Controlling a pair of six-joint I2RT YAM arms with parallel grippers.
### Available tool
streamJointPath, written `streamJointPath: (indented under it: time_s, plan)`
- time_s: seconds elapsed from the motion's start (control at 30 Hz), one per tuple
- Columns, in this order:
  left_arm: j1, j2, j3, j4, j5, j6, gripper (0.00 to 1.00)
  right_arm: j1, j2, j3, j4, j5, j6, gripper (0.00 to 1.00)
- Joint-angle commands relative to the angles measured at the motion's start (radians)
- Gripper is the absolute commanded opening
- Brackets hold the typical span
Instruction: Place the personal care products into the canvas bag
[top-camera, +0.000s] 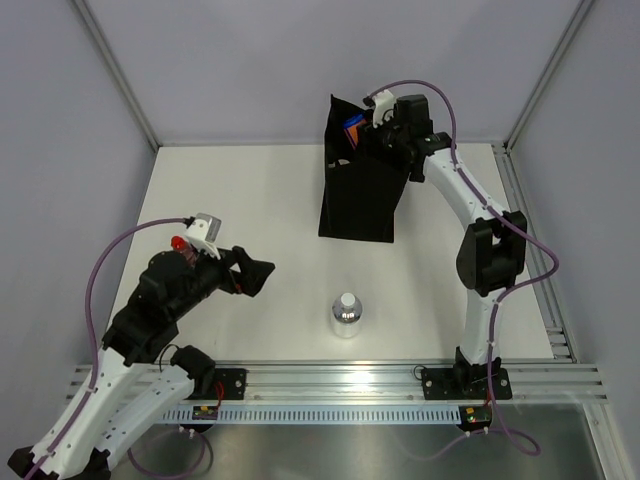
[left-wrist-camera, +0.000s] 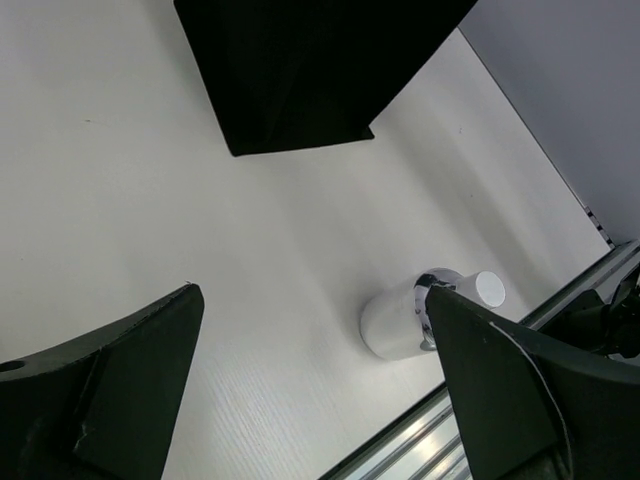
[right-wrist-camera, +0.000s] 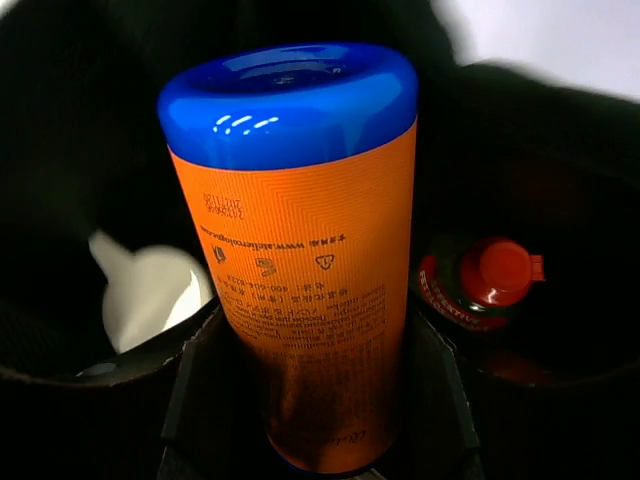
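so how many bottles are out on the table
2: the clear white-capped bottle standing at the front middle of the table, and a red-capped one at the left, partly behind the left arm. Anything behind the bag would be hidden.

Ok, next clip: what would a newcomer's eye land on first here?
The orange blue-capped bottle, clamped in the right gripper at the mouth of the black canvas bag at the far side of the table, with a red-capped item inside. Next, the clear white-capped bottle standing near the front, the open left gripper off to its left.

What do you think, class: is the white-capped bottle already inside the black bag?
No, the white-capped bottle sits on the table, apart from the canvas bag.
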Motion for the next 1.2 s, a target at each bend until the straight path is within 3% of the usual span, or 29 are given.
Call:
streamJointPath:
  time_s: [0.0, 0.17, 0.23, 0.33, 0.53, 0.63, 0.67, 0.73, 0.8, 1.17]
  plan:
    - [0.002, -0.01, -0.025, 0.033, 0.019, 0.022, 0.99, 0.008, -0.124, 0.057, -0.044, -0.064, -0.285, 0.0]
    - [0.004, -0.017, -0.028, -0.002, -0.005, 0.015, 0.99, 0.008, 0.109, 0.443, -0.372, 0.009, -0.292, 0.0]
    - [0.002, -0.032, -0.015, -0.051, -0.039, 0.015, 0.99, 0.009, 0.198, 0.52, -0.448, 0.037, -0.277, 0.07]
    - [0.004, -0.076, -0.013, -0.091, -0.079, 0.013, 0.99, 0.017, 0.223, 0.524, -0.437, 0.078, -0.255, 0.24]
    - [0.004, -0.127, -0.014, -0.142, -0.094, -0.001, 0.99, 0.042, 0.241, 0.476, -0.425, 0.154, -0.292, 0.41]
    - [0.004, -0.142, -0.011, -0.157, -0.107, -0.024, 0.99, 0.043, 0.259, 0.47, -0.437, 0.196, -0.321, 0.62]
    - [0.004, -0.152, -0.01, -0.163, -0.134, -0.03, 0.99, 0.043, 0.258, 0.459, -0.439, 0.2, -0.327, 0.75]
    - [0.004, -0.155, -0.004, -0.194, -0.174, -0.07, 0.99, 0.043, 0.24, 0.445, -0.434, 0.197, -0.324, 0.85]
    - [0.004, -0.144, 0.015, -0.225, -0.289, -0.16, 0.99, 0.043, 0.215, 0.439, -0.437, 0.18, -0.31, 0.99]
    - [0.004, -0.057, 0.036, -0.364, -0.464, -0.435, 0.99, 0.042, 0.014, 0.615, -0.537, -0.021, -0.253, 0.99]
